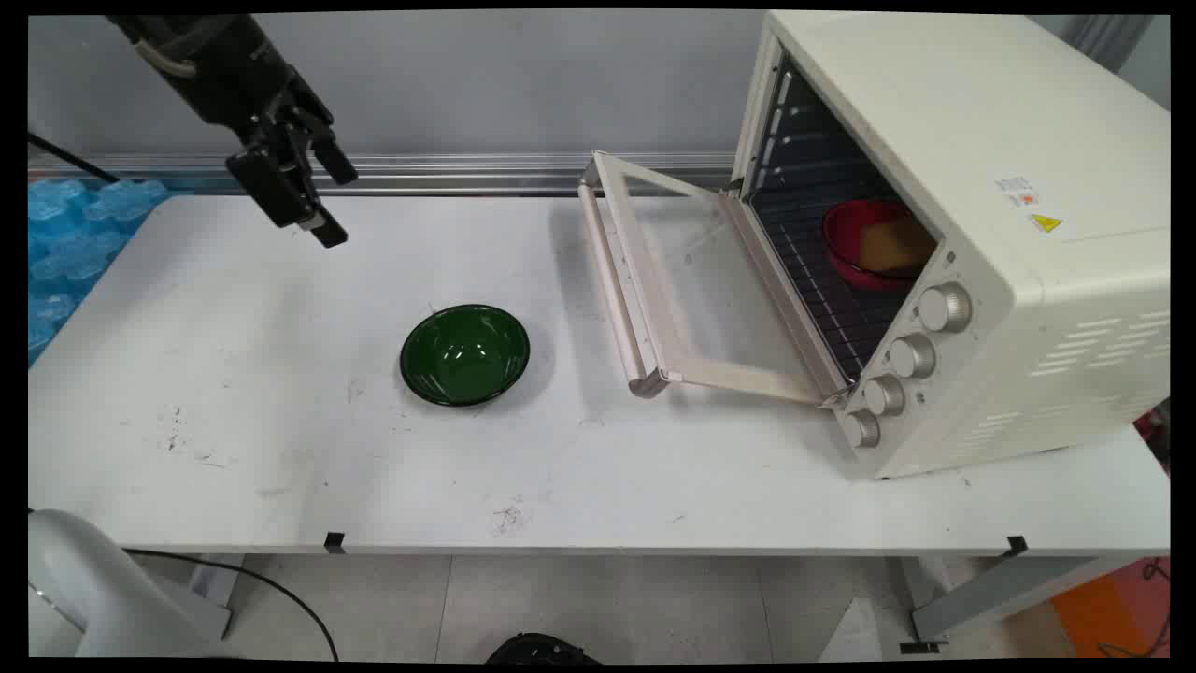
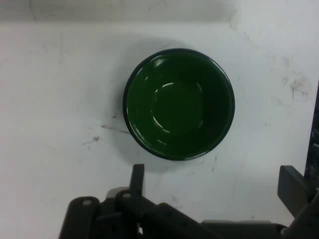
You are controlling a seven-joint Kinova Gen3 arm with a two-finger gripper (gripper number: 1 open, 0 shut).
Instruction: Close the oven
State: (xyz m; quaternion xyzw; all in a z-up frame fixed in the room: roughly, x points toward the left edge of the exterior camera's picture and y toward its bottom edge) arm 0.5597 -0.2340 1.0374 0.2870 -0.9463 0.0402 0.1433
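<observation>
Green bowl (image 1: 464, 354) sits upright and empty on the white counter (image 1: 280, 449), well below and ahead of the jaws (image 1: 313, 201), nothing touching it. The jaws hang high over the counter's far left, spread wide, holding nothing. From the hand view the bowl (image 2: 179, 103) is roughly centred ahead of the fingers (image 2: 137, 177). Off past the bowl, well apart from the jaws, the toaster oven (image 1: 953, 234) stands with its door (image 1: 673, 280) dropped open and a red bowl (image 1: 874, 243) on the rack inside. If a grab comes, I'd say one finger inside the rim, one outside.
</observation>
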